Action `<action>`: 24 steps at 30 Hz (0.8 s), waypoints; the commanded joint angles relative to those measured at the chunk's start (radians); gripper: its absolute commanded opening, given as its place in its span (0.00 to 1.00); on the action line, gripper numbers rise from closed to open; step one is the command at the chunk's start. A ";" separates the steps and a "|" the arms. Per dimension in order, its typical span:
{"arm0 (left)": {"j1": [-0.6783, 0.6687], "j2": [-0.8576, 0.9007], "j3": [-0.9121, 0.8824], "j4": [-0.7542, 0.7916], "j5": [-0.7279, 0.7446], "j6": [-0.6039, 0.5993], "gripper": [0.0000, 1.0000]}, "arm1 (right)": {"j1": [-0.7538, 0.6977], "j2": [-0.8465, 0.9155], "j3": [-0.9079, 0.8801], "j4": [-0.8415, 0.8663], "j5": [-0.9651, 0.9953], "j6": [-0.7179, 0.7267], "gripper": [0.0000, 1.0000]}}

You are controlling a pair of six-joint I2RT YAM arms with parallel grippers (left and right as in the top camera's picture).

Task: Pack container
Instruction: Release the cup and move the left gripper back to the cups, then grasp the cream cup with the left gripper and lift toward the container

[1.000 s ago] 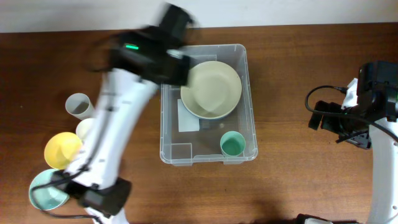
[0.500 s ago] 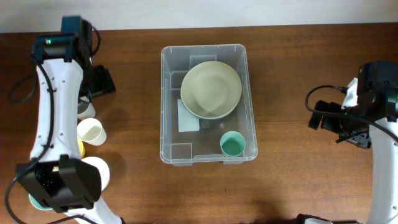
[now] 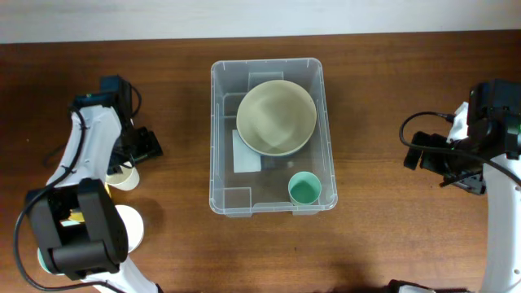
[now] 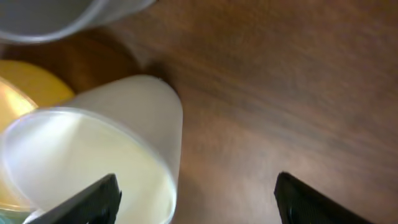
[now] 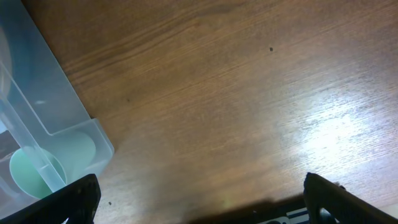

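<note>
The clear plastic container (image 3: 216, 163) stands mid-table. It holds a pale green bowl (image 3: 276, 117), a teal cup (image 3: 304, 190) and a white label (image 3: 247, 151) on its bottom. My left gripper (image 3: 137, 155) is open and empty, low over a cream cup (image 3: 122, 176) at the left. In the left wrist view the cream cup (image 4: 118, 149) lies tilted, its rim at my left finger, between the open jaws (image 4: 196, 205). My right gripper (image 3: 444, 167) is open and empty over bare table right of the container; its wrist view shows the open jaws (image 5: 202, 205), the container's corner (image 5: 68, 118) and the teal cup (image 5: 31, 171).
A yellow bowl (image 4: 28, 99) and a grey cup (image 4: 56, 15) sit right beside the cream cup. A white cup (image 3: 130, 226) stands at the front left, partly under my left arm. Cables hang by the right arm (image 3: 423, 134).
My left arm has swung from above the container's back left corner out to the left side of the table and come down over the cups. The right arm has not moved.
</note>
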 commanded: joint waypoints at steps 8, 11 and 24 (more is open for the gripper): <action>0.010 -0.007 -0.076 0.099 0.008 0.027 0.26 | 0.006 -0.002 -0.003 -0.001 0.006 -0.006 1.00; 0.010 -0.008 -0.076 0.098 0.010 0.027 0.08 | 0.006 -0.002 -0.003 0.000 0.006 -0.006 1.00; -0.126 -0.225 0.087 -0.019 0.014 0.018 0.01 | 0.006 -0.002 -0.003 0.000 0.010 -0.006 1.00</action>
